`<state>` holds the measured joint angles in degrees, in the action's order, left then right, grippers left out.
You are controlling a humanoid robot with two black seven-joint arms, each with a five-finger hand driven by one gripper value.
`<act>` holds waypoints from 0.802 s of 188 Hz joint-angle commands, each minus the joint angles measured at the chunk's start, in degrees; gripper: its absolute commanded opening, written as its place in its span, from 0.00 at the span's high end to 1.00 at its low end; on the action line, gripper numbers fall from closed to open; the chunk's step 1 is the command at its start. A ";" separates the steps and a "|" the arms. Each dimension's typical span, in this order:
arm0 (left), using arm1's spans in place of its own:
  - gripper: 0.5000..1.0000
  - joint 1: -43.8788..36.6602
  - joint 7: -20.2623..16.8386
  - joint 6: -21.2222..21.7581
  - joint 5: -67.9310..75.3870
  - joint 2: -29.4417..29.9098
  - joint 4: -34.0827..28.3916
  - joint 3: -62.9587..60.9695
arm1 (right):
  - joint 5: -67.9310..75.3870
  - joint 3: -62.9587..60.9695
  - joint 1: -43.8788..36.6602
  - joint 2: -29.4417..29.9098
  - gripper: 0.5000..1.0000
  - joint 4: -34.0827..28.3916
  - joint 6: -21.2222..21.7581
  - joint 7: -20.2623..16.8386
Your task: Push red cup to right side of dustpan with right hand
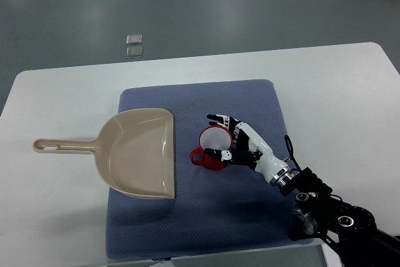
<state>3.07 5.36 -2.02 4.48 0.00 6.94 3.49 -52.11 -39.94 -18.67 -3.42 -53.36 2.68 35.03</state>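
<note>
One beige dustpan lies well to the left of the fingers, handle pointing left, open edge facing one red cup that stands upright on one blue mat covering the white table. The right hand has its black-tipped fingers held open and reaching past the cup's far rim, thumb touching its near rim. No readable writing shows on anything.

White desk; blue mat on it; two small clear squares on grey floor beyond.
</note>
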 commanded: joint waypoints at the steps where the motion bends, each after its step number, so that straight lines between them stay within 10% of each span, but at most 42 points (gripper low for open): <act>1: 0.00 0.00 0.00 0.00 0.00 0.00 0.00 0.02 | 0.69 -0.58 -1.02 0.08 0.15 0.01 -0.13 -0.03; 151: 0.00 0.00 0.00 0.00 0.00 0.00 0.00 0.02 | 1.13 -0.67 -2.34 -0.88 0.15 -2.19 0.48 -0.03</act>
<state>3.08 5.36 -2.02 4.48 0.00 6.95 3.49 -50.98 -40.69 -21.06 -3.91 -54.61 3.00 34.99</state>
